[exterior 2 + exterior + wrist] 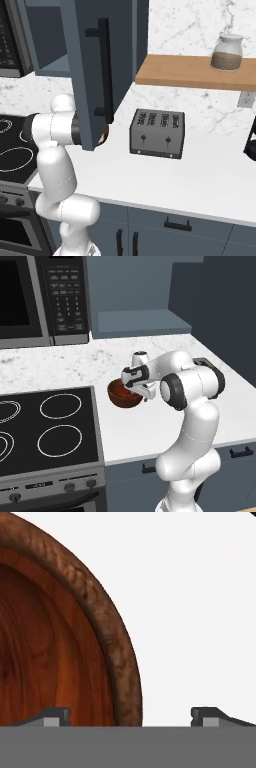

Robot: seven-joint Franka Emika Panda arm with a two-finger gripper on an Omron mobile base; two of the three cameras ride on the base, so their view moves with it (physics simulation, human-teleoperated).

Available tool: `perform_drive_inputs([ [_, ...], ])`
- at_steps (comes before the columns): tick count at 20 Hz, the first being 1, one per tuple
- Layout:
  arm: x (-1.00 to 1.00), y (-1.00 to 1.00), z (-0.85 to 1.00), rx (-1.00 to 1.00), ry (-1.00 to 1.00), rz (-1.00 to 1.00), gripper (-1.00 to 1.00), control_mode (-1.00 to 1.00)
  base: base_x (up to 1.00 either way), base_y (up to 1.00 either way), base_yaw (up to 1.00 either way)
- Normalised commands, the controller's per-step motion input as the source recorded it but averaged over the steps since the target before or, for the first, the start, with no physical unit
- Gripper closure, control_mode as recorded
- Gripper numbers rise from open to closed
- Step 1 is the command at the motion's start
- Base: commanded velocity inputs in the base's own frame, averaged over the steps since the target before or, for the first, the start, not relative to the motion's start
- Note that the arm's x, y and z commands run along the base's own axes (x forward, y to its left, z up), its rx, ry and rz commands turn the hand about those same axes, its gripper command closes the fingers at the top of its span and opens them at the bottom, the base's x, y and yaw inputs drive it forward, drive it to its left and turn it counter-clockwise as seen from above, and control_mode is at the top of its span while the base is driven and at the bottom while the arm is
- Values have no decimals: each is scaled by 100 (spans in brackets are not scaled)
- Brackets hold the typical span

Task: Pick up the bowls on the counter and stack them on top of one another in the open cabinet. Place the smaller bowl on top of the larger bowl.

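A microwave (42, 298) hangs at 11 o'clock, above a black stovetop (45, 428) at 8 o'clock. In the right base view a toaster (157, 133) sits near centre, and a jar (227, 52) stands on a wooden shelf (195, 72) at 1 o'clock.

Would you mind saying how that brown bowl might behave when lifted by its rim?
The bowl looks like rigid wood, so it probably won't flex. Its rounded rim may slip in the open hand. A one-sided grip could let it tilt.
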Motion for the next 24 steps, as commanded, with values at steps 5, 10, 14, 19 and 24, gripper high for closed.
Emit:
perform_drive_inputs([
  [5, 0, 0, -24, 0, 0, -4, -100, -100, 0, 0, 0],
  [10, 0, 0, 0, 0, 0, -2, 100, -100, 0, 0, 0],
  [14, 0, 0, 0, 0, 0, 0, 100, -100, 0, 0, 0],
  [19, 0, 0, 2, 0, 0, 0, 100, -100, 0, 0, 0],
  [24, 0, 0, 0, 0, 0, 0, 100, -100, 0, 0, 0],
])
